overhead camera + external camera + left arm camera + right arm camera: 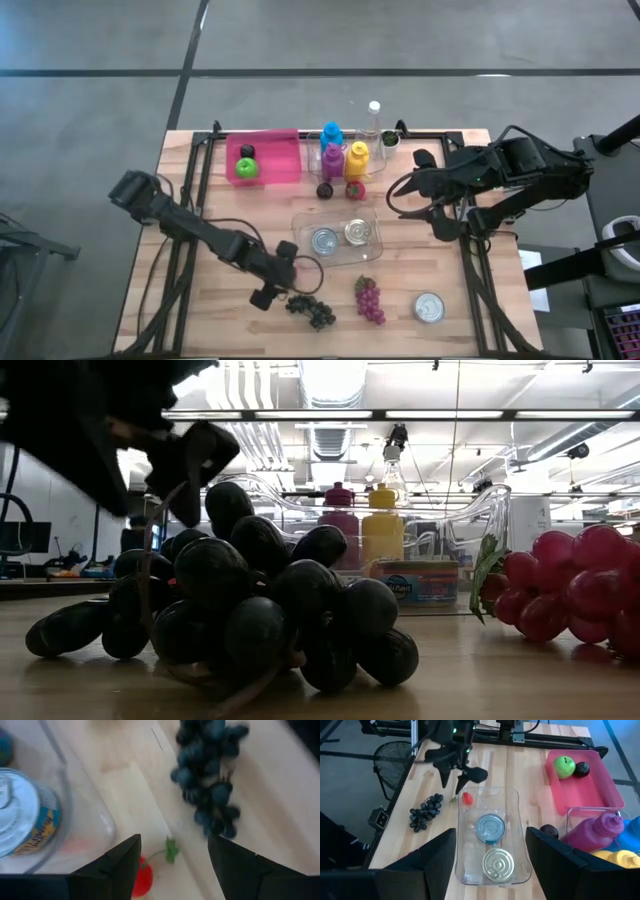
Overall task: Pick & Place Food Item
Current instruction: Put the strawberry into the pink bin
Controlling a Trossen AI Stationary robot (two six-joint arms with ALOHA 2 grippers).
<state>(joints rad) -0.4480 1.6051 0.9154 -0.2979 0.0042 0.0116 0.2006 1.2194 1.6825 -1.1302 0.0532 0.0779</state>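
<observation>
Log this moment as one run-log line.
left hand: open, empty, beside dark grapes | right hand: open, waiting near bottles | clear tray: two cans

Clear tray [372,250] at table centre, two cans [325,240] side by side inside. Grape bunch [311,311] at 7 o'clock from tray, near front edge; second bunch [370,300] at 5 o'clock, just beside tray rim. Loose can [429,307] at 4 o'clock. Bottles [344,158] clustered at 12 o'clock, along back edge. Bin [285,165] at 10 o'clock, apple [246,169] inside. Left gripper [280,285] at 9 o'clock from first bunch.
</observation>
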